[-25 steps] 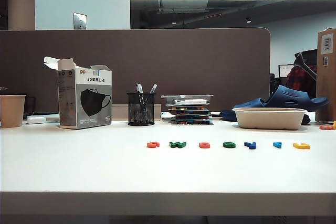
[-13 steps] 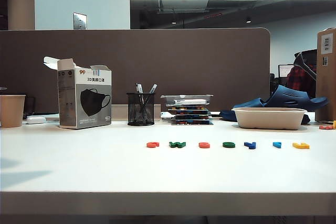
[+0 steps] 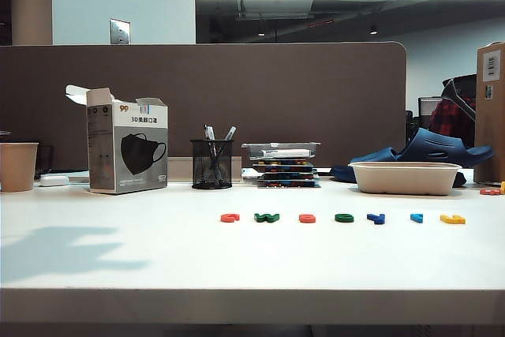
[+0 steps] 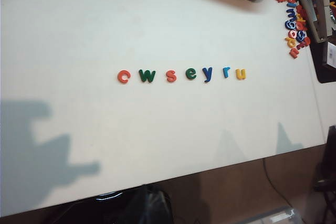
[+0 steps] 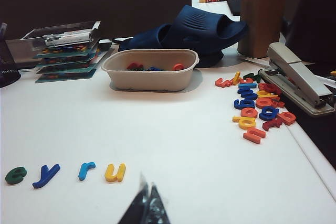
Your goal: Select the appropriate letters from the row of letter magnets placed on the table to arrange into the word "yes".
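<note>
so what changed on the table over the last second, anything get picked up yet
Nothing has been picked up. A shadow has spread across the table from the left edge of the exterior view and grown. The row of letter magnets has not shifted. The right gripper stays shut near the yellow "u"; the left gripper is out of view.

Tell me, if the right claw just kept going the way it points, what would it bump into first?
Probably the yellow "u". The right claw, shut, points over bare white table toward the end of the letter row, with the beige tray farther off. Depth is hard to judge, so it might slip past.
</note>
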